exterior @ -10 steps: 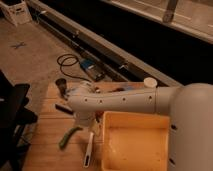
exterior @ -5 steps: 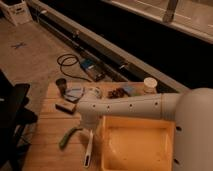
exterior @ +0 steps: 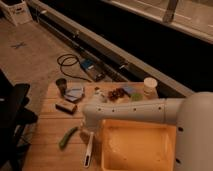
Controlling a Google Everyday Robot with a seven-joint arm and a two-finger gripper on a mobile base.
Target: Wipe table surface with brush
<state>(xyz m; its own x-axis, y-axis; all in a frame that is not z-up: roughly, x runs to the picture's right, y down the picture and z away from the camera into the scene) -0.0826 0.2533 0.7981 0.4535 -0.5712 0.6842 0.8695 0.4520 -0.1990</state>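
table surface: the light-brown wooden tabletop (exterior: 45,147) of long parallel planks fills the lower left of the view and carries everything below.
my arm: the white, rounded arm (exterior: 145,111) reaches from my body at the right edge leftward across the middle of the table, passing just behind the tub.
tub: a big yellow plastic tub (exterior: 140,150), rectangular, sits on the table's near right part, right of the brush.
brush: the long slender white brush (exterior: 88,150) lies nearly upright in the view, just left of the tub. its lower end is near the front edge of the table and its upper end is at my claw.
claw: my gripper (exterior: 90,131) hangs down from the arm's left end onto the top of the brush. i cannot tell whether it is apart or clamped on the handle.
vegetable: a short green vegetable (exterior: 67,137) lies slanted on the planks, just left of the brush.
block: a small dark rectangular block (exterior: 65,106) sits farther back, left of my arm.
jar: a pale jar (exterior: 150,87) stands at the table's far edge.
cup: a small dark cup (exterior: 61,85) stands at the far left corner.
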